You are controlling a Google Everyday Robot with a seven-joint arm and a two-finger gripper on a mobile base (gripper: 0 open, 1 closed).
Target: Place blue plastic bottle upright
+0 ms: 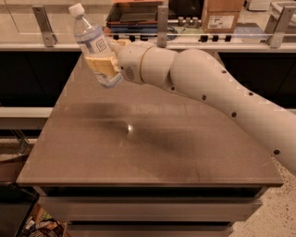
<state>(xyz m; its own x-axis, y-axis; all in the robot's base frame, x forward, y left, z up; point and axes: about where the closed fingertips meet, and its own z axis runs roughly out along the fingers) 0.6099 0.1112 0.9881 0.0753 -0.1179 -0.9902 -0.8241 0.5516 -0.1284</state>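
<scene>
Grips the blue plastic bottle (94,40) in mid-air above the far-left part of the surface (152,157), cap tilted toward 11 o'clock, base toward 5. Reaches in from 4 o'clock with the white arm (217,92), stretched nearly level, wrist pointing to 9. Hides the bottle's lower middle behind tan fingers (98,65). Clamps the hand (104,67) closed around the bottle's body.

I see a grey-brown table (152,157) with a small glare (129,129) near its middle. Behind the table runs a pale counter (21,28) with metal posts (162,25), a cardboard box (223,16) and a dark tray (134,14). Speckled floor (273,217) lies right of the table. The gripper (104,67) hangs over the table's far-left corner, clasping the blue plastic bottle (92,39)
</scene>
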